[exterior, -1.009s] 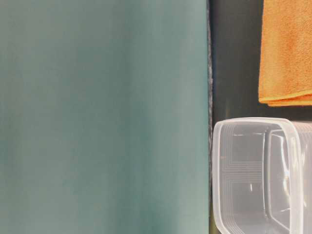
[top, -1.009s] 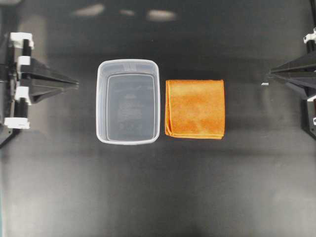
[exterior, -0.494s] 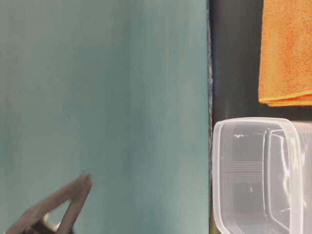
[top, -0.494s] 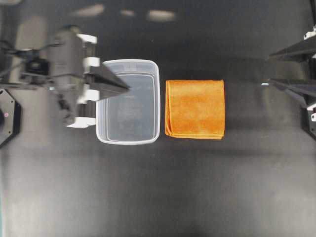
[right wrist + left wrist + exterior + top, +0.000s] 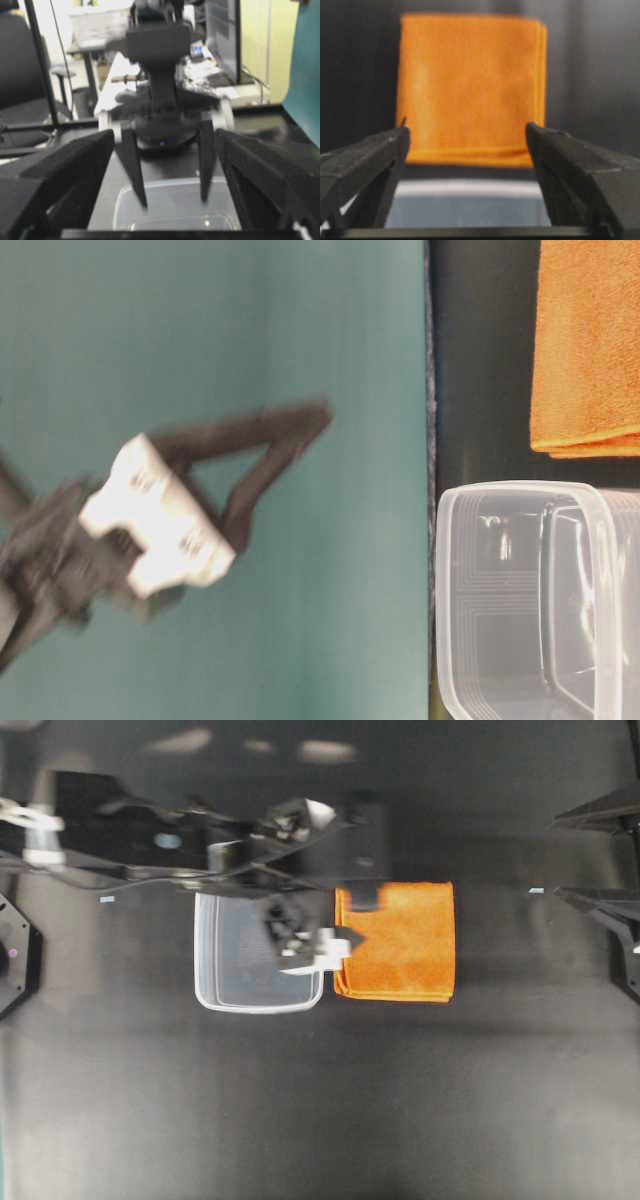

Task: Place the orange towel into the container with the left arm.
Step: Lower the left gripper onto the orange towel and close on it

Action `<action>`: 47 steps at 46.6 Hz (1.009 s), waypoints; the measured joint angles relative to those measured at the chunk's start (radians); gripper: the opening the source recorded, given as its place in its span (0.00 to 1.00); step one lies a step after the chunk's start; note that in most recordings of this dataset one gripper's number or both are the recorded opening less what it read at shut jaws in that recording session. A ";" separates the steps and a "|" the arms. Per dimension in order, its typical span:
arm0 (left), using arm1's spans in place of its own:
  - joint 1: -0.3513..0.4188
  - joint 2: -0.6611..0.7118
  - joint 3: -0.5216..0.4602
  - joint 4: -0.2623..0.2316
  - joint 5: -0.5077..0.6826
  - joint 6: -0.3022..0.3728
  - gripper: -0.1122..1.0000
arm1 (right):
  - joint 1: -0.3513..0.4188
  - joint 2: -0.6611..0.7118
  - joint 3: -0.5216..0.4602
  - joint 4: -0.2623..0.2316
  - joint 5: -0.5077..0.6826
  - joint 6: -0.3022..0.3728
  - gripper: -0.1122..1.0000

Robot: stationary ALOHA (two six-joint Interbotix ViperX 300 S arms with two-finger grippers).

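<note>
**Left arm lines up over the towel**

Overhead: the left arm (image 5: 150, 840) reaches across the container (image 5: 215, 990), putting its left gripper (image 5: 352, 918) above the orange towel (image 5: 405, 945), which lies flat just right of the tub.

Left wrist: both fingers (image 5: 367, 160) spread wide, holding nothing, framing the towel for a grasp.

Right wrist: the right gripper (image 5: 165, 170) gapes, empty, parked well clear.

No lettering, label or number is legible anywhere.

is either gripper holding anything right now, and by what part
Nothing is held. The left gripper is open above the flat orange microfibre towel; the right gripper is open too.
</note>
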 measured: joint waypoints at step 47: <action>-0.029 0.483 -0.301 0.000 0.109 0.067 0.70 | -0.002 -0.080 0.014 0.000 0.055 0.000 0.80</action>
